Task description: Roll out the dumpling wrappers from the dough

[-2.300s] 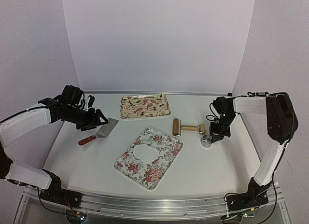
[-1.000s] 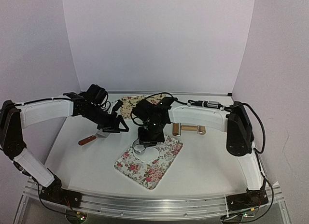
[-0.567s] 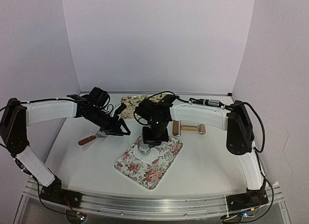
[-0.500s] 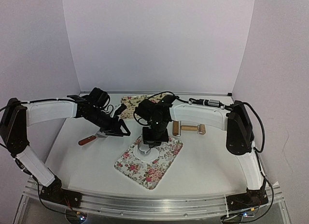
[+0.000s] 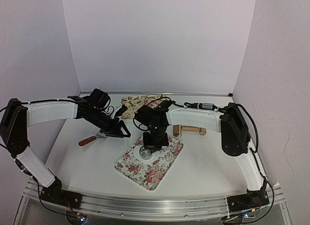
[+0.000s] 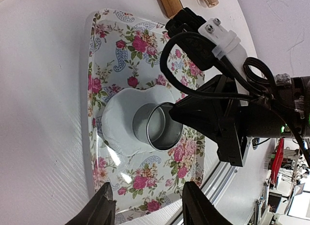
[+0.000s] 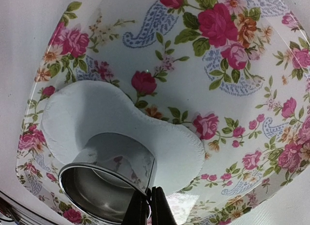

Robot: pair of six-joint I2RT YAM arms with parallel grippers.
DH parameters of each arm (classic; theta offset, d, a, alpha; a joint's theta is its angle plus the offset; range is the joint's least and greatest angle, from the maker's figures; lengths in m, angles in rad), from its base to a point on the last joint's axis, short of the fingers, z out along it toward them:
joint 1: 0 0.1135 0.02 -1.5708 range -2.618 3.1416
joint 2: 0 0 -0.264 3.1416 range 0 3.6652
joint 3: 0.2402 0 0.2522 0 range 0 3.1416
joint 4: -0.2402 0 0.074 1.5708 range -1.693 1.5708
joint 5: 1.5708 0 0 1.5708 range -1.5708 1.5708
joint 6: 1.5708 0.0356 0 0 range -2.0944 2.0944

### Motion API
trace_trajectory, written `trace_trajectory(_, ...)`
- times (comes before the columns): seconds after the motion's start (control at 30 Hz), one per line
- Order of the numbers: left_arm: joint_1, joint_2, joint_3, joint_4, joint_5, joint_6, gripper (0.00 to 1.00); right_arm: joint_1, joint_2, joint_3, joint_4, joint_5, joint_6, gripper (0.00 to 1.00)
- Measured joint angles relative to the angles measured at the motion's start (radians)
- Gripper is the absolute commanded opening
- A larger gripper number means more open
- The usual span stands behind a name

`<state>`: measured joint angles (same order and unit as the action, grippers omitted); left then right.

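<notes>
Starting nearest you: the near tray point(image 5: 145, 174) lies skewed on the table point(image 5: 82, 162), with one corner toward the arm bases.

The dough point(image 7: 97, 113) is one flattened, lobed patch on the tray floor. All its edges sit inside the raised rim, with flowered margin showing all round.

The metal ring point(image 7: 116, 159) stands on the patch close to one edge, and more bare dough lies across the lobe beyond it. You can't tell from these views whether its lower rim has cut through.

Right gripper point(image 7: 147, 200): jaws almost closed, pinching the ring's wall.

Left gripper point(image 6: 147, 208): jaws spread wide and holding nothing. It hangs by the tray's left rim, apart from the ring.

Behind it the spatula point(image 5: 97, 136) lies on the table, its blade partly under the left arm. The rolling pin point(image 5: 189, 129) lies just beyond the tray, right of the right wrist.

The far tray point(image 5: 140, 101) sits farthest back, partly hidden by both arms.
</notes>
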<state>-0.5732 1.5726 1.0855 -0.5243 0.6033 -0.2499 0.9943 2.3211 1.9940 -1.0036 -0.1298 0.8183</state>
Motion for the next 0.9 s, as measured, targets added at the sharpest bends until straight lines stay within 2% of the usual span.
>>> trace_trajectory(0.63, -0.001, 0.003, -0.031, 0.013, 0.022, 0.013, 0.46, -0.002, 0.016, 0.006, -0.004, -0.019, -0.004, 0.0)
trace_trajectory(0.9, -0.01, 0.068, -0.076, 0.058, 0.066, -0.004, 0.45, -0.002, 0.024, 0.009, -0.011, -0.017, -0.001, 0.0)
